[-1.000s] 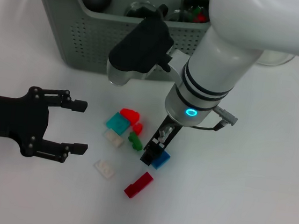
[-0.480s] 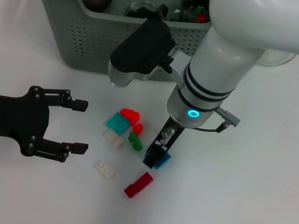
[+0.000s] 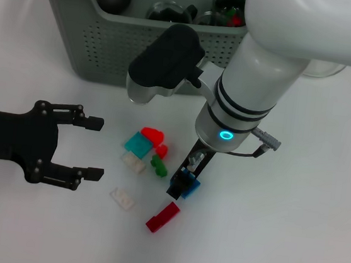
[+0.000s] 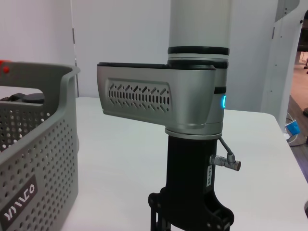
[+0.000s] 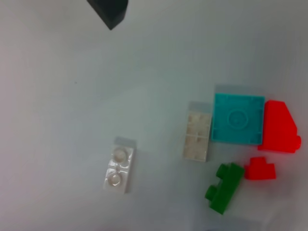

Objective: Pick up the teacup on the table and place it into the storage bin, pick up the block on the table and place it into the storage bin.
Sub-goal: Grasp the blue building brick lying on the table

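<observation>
Blue block point(image 3: 189, 186): small, bright blue, squarish brick. Lies on the white table point(image 3: 291, 233) at the right edge of the loose pile of blocks, in front of the storage bin and well apart from it. Only part of it shows; its long axis cannot be told.

Right gripper point(image 3: 182, 182): black, pointing down from the white arm, fingers part open around the blue block at table level.

Left gripper point(image 3: 95, 148): black, low over the table at the left, fingers spread wide, holding nothing, pointing toward the pile.

Storage bin point(image 3: 103, 41): grey-green plastic basket with perforated sides and rolled rim, at the far side of the table; dark round items and glassware inside. The left wrist view shows its corner point(image 4: 43, 159) with a white logo.

Red long block point(image 3: 162, 217): flat bar, long axis slanting from near-left to far-right, just in front of the blue block.

Teal block point(image 3: 138, 143): square, flat, one round stud on top point(image 5: 238, 118).

Red wedge block point(image 3: 153, 135): touches the teal block's side.

Small red block point(image 3: 161, 150) and green block point(image 3: 158, 166): close together beside the teal block.

Two white blocks: one point(image 3: 133, 161) against the teal block, one point(image 3: 121, 198) apart, nearer the robot, two studs on top.
</observation>
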